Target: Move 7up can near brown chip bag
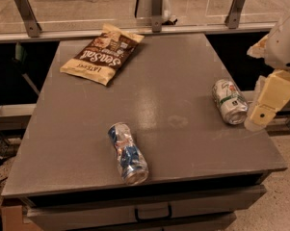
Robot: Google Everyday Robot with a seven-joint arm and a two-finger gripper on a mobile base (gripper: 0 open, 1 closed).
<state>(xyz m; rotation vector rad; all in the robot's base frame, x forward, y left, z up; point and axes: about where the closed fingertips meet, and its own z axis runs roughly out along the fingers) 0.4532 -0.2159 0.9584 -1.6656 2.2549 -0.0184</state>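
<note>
Grey table (183,76): brown chip bag (102,54) flat at far-left corner. Gripper (258,113) at right edge, nothing seen in it, fully open. 7up can (230,101) on its side just beside it, well apart from bag; crushed blue can (128,153) near front.

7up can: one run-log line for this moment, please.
7up can lying, table right | gripper just right of it | brown chip bag back left

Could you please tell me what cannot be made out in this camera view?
Gripper, right of the 7up can at the table edge: arm cut off by the frame's right side; contact with can unclear.
Crushed can: label crumpled, unreadable.
Brown chip bag: small print too tiny.
</note>
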